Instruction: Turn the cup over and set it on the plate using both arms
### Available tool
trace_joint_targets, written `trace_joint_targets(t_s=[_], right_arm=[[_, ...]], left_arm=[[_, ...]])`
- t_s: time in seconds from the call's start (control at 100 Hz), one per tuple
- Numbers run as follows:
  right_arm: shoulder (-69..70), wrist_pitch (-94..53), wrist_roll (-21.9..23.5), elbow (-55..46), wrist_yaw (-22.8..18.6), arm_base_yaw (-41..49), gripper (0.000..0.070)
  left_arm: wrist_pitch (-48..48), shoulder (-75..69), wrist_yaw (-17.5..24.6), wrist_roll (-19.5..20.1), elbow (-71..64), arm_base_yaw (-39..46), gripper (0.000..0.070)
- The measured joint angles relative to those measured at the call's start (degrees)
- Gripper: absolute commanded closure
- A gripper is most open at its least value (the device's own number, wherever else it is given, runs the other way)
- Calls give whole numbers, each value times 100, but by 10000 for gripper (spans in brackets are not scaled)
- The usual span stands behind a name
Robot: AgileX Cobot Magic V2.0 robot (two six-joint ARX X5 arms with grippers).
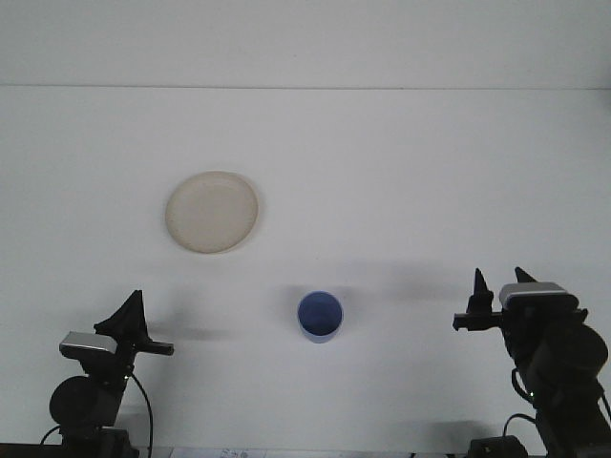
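Note:
A blue cup [320,317] stands upright on the white table, its mouth facing up, near the front centre. The cream plate [212,212] lies bare, further back and to the left of the cup. My right gripper [498,286] is raised at the front right, well away from the cup, open and holding nothing. My left gripper [129,320] rests at the front left corner, far from both cup and plate, and it holds nothing that I can see.
The white table [401,172] ends at a back edge along the wall. Both arm bases sit at the front corners.

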Motion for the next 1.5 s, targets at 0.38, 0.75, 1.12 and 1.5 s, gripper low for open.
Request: trace_joint_targets(t_s=[0.38,0.75,1.12,1.5], right_arm=[[-514,142,46,-258,0,0,700],[-457,142,46,-258,0,0,700],[-428,142,46,-258,0,0,700],[-428,144,46,-258,0,0,700]], left_arm=[[-1475,673,-271,-328,1615,2,686],[-4472,4039,-262,-1023,5792,0,686],[-5104,5270,-258,-831,7075,0,539],[-5095,5742,855,-903,7077,-446,150]])
